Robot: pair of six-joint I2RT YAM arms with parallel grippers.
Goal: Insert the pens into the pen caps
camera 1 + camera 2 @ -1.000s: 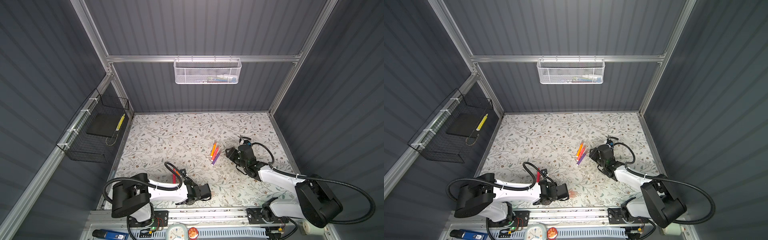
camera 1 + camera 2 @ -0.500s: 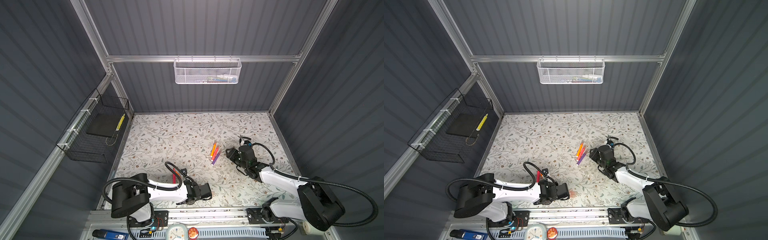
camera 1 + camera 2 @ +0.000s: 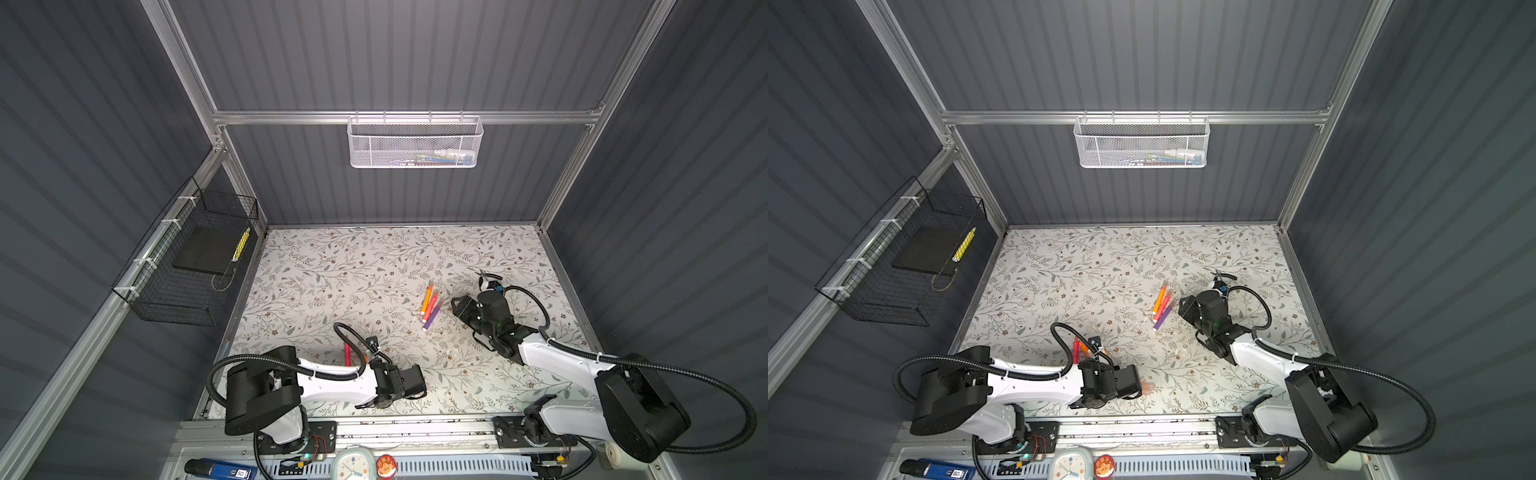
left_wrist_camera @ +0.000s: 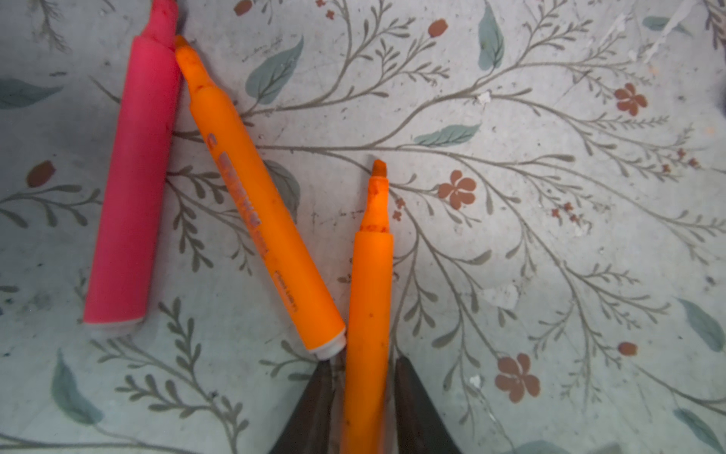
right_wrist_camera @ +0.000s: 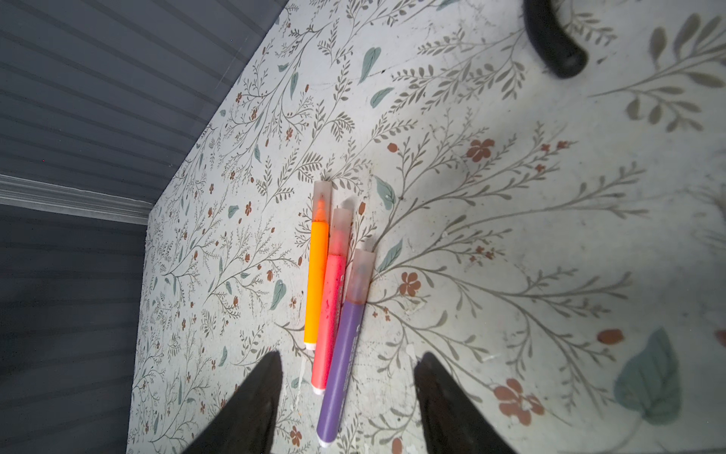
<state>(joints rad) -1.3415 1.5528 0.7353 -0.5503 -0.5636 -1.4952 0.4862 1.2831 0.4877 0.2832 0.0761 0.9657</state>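
In the left wrist view my left gripper (image 4: 363, 361) is part open around an uncapped orange pen (image 4: 369, 275), whose tip points away over the mat. An orange pen (image 4: 259, 204) and a pink pen (image 4: 129, 188), both uncapped, lie beside it. In both top views the left arm's wrist (image 3: 390, 380) hides the fingers. Three pens lie side by side with pen caps (image 5: 341, 228) on: orange (image 5: 317, 283), pink (image 5: 329, 314) and purple (image 5: 341, 357). My right gripper (image 5: 350, 355) is open, and the purple pen's rear end lies between its fingers. The capped group (image 3: 430, 305) is mid-mat.
Black-handled pliers (image 3: 484, 274) lie just behind the right gripper. A white mesh basket (image 3: 415, 141) hangs on the back wall and a black wire basket (image 3: 187, 270) on the left wall. The front rail (image 3: 415, 428) borders the mat close to the left arm.
The left jaws are closing around the orange pen but do not grip it yet. The right gripper stays open at the capped pens, with its arm shifted only slightly.
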